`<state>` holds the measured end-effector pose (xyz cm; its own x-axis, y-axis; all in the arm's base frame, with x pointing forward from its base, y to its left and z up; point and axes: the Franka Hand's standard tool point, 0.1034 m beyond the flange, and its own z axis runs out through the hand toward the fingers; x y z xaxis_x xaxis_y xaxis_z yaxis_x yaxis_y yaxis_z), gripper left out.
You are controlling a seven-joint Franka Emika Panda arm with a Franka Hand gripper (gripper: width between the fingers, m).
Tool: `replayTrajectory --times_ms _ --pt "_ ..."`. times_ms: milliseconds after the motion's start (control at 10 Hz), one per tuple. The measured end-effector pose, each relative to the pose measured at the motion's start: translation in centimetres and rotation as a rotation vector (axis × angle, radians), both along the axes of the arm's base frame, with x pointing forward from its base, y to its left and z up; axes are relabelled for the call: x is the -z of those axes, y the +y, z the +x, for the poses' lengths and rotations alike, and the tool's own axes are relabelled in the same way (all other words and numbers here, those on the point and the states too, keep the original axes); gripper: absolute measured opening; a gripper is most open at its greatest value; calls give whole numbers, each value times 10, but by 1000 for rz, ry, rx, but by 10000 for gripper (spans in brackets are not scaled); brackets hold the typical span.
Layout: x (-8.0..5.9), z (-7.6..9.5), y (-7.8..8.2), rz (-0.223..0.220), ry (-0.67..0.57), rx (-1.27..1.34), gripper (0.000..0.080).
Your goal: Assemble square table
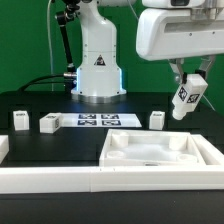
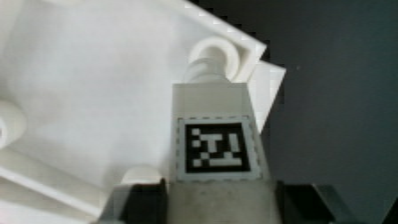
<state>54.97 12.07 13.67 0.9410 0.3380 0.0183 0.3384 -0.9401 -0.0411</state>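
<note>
My gripper (image 1: 190,84) hangs at the exterior view's right, above the far right corner of the square table top (image 1: 155,152), a large white slab with a raised rim. It is shut on a white tagged leg (image 1: 187,98) that is tilted and held in the air above the slab. In the wrist view the leg (image 2: 217,125) runs out from between the dark fingers (image 2: 143,205), tag facing the camera, its far end over the slab's corner (image 2: 98,90). Three more legs lie on the black surface: two (image 1: 19,121) (image 1: 49,123) at the left and one (image 1: 157,119) behind the slab.
The marker board (image 1: 95,121) lies flat in front of the robot base (image 1: 97,60). A long white rail (image 1: 50,180) borders the black surface at the front. A green backdrop stands behind.
</note>
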Motion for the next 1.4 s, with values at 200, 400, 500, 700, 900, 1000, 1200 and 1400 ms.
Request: replayTrajectory --times_ms 200,400,500,700,900,1000,1200,1400 --pt "3 2 -1 18 -92 4 290" --pt "-4 13 -6 25 -82 -9 290" --pt "-9 25 -12 40 -90 -14 290" --pt "-6 22 -9 40 -86 -13 290" --pt "-6 22 -10 40 -86 -13 290" --pt "-5 22 -10 40 -85 -13 290" --pt "-1 45 -11 52 -98 -26 290" --pt "7 57 -9 60 -139 -30 290"
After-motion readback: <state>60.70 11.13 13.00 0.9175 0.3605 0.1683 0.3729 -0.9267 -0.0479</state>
